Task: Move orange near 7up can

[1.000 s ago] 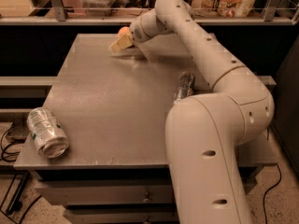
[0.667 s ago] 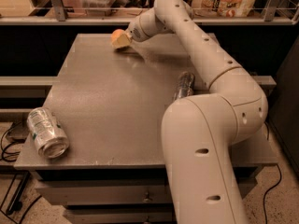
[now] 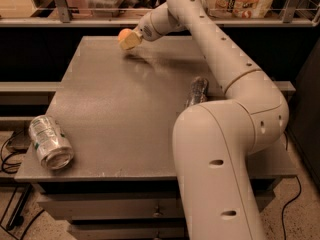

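The orange [image 3: 123, 34] is a small round fruit held in my gripper [image 3: 128, 39] above the far part of the grey table [image 3: 120, 104], lifted off the surface. The gripper's pale fingers are shut around it, and most of the fruit is hidden by them. The 7up can [image 3: 49, 141], stout and silvery with green and white print, lies on its side at the near left corner of the table, its shiny end facing the front. The orange is far from it, across the table.
A slimmer, darker silver can [image 3: 196, 91] lies on the table's right side, partly hidden behind my arm [image 3: 225, 149], which fills the right foreground. A railing and shelves with packages stand behind the table. Cables lie on the floor at left.
My gripper has lifted the orange off the table and carried it slightly left and up. The cans have not moved.
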### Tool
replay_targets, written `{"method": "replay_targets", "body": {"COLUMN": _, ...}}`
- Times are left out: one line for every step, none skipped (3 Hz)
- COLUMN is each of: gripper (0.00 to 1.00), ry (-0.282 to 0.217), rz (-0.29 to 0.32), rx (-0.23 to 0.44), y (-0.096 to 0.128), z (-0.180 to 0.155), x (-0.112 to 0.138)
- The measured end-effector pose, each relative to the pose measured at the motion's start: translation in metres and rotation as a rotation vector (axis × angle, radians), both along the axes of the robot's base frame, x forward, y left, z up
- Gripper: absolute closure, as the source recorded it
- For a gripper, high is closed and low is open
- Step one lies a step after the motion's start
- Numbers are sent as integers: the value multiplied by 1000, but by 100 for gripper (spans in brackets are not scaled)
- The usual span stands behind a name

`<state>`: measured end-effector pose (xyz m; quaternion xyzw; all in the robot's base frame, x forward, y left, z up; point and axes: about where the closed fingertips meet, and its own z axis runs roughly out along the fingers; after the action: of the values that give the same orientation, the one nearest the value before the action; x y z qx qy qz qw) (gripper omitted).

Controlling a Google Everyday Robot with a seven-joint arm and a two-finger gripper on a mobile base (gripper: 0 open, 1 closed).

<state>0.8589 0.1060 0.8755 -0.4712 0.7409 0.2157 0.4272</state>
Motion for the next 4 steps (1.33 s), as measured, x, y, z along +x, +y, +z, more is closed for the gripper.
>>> {"method": "replay_targets", "body": {"gripper": 100, "ry": -31, "rz": 46, "rx": -44, "y": -6, "z": 23, "x": -21}}
{"method": "replay_targets", "body": {"gripper": 100, "ry": -48, "rz": 107, "rx": -83, "y": -10, "z": 39, "x": -53}}
{"method": "replay_targets", "body": {"gripper": 100, "ry": -45, "rz": 134, "rx": -65, "y": -16, "z": 53, "x": -94}}
{"method": "replay_targets", "body": {"gripper": 100, "ry": -18, "rz": 119, "rx": 25, "y": -23, "z": 71, "x": -143}}
